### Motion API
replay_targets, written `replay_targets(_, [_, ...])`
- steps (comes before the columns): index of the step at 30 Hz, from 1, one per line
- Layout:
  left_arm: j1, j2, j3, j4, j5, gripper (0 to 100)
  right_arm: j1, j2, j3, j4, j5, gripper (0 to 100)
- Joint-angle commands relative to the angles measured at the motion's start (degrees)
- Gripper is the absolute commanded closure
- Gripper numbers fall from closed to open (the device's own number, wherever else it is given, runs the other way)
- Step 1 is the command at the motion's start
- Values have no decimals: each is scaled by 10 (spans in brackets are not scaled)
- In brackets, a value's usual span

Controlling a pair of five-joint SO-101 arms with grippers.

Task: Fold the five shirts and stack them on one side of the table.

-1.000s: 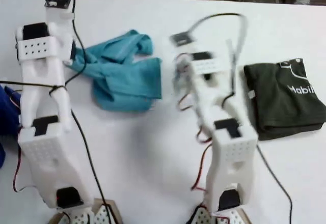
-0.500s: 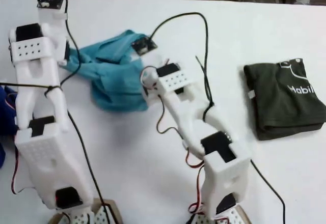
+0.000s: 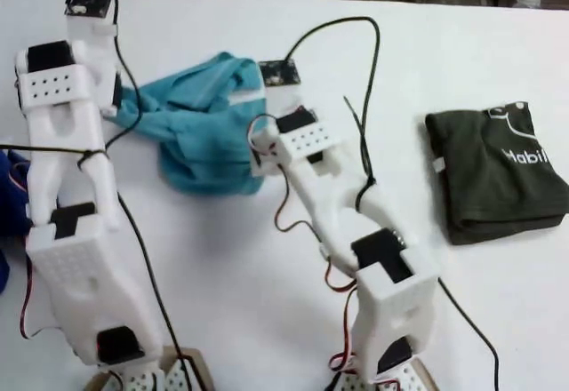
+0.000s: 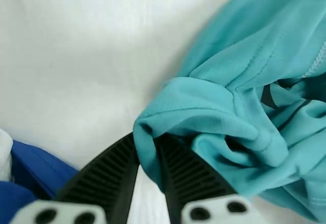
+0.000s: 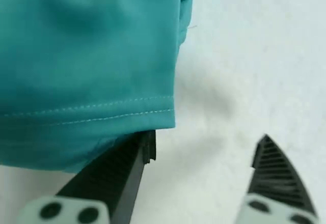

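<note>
White table [image 3: 222, 262]: left fingers [image 4: 109, 173] clamp teal shirt [image 4: 244, 81]; right fingers [image 5: 119, 168] apart at its edge.

white lettering [image 3: 524, 154], cut off, on dark green shirt [image 3: 484, 187]

One table [image 3: 267, 311] carries three pieces of clothing. One is a crumpled teal shirt [image 3: 200, 138]. One is a folded dark green shirt [image 3: 498, 173], lying well apart from the teal shirt, beyond the right arm [image 3: 356, 222]. One is a blue cloth [image 3: 11, 200], beyond the left arm [image 3: 67, 187] from the teal shirt; so little of it shows that I cannot tell whether it is one piece or several. That makes one folded shirt and one unfolded. There are two arms, one on each side of the teal shirt, and two grippers: the left gripper [image 4: 147, 158] and the right gripper [image 5: 201, 155], both at the teal shirt.
</note>
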Motion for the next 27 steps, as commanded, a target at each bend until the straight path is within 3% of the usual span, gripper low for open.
replay_targets(1, [-5,-7,-3,11,-4,969,-4,-17,-18,-15,-3,834])
replay_targets(11, [-4,-7,-3,13,-4,969,-1,-1,-19,-62,2,758])
replay_targets(19, [-4,-7,-3,10,-6,969,-6,-47,-81,51,2,756])
replay_targets(27, [-4,-7,-3,12,-6,969,-5,-38,-84,18,-2,757])
